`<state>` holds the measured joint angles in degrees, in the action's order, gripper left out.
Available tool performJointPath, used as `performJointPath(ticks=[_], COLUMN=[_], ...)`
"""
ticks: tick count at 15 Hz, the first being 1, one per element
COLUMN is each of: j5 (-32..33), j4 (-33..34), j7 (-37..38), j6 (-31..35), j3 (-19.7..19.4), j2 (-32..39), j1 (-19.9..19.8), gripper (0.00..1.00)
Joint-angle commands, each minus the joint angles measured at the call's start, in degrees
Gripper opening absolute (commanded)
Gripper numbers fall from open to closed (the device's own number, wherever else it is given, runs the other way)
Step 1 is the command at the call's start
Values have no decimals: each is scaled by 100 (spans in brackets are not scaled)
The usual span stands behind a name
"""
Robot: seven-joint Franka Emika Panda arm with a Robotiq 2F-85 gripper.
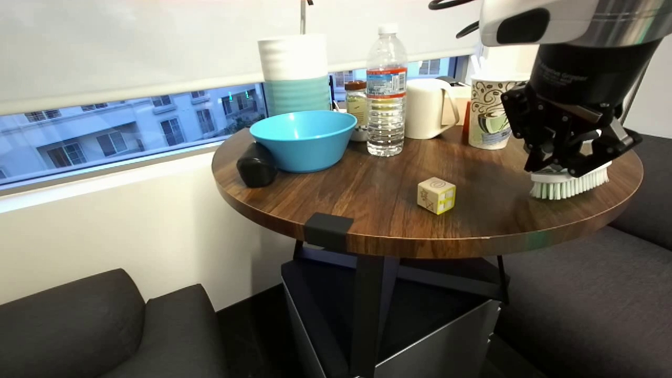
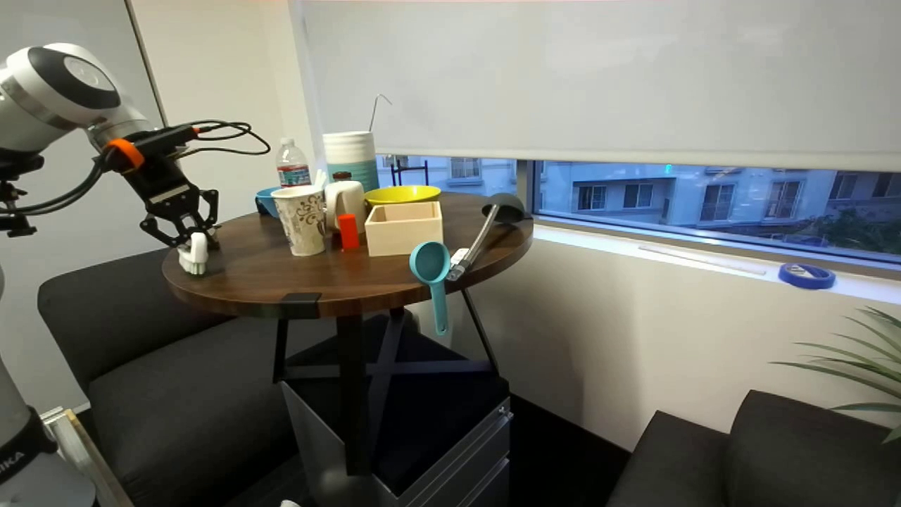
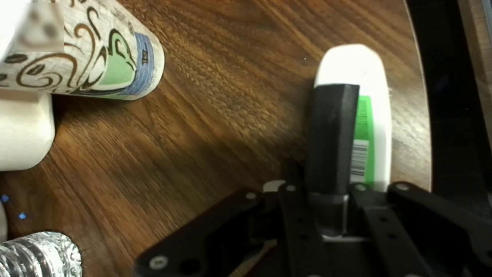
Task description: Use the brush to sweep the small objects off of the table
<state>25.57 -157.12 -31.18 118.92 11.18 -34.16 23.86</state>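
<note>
Brn table (image 1: 378, 197): brush (image 3: 367, 127) bristles (image 1: 569, 187) dn, long axis approx vert. in wrist view, hand (image 1: 556, 166) gripping it.

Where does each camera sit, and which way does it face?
In an exterior view: beside the table, facing cube and window; hand upper right.
In an exterior view: near the arm, facing wooden box and window; arm and hand left.
Wrist view: above the hand, which shows along the bottom; faces down at brush.
Both exterior views share bottle and brush.
</note>
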Motion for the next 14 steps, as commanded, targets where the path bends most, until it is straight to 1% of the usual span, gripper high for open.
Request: performJointPath(ticks=[1, 8, 14], j5=[-83, 591, 1393], j4=[4, -28, -8], j7=[-61, 178, 642], j6=[-140, 163, 1053], j3=[-23, 110, 128], j2=[-199, -584, -334], j1=[29, -143, -404], gripper=[2, 2, 2])
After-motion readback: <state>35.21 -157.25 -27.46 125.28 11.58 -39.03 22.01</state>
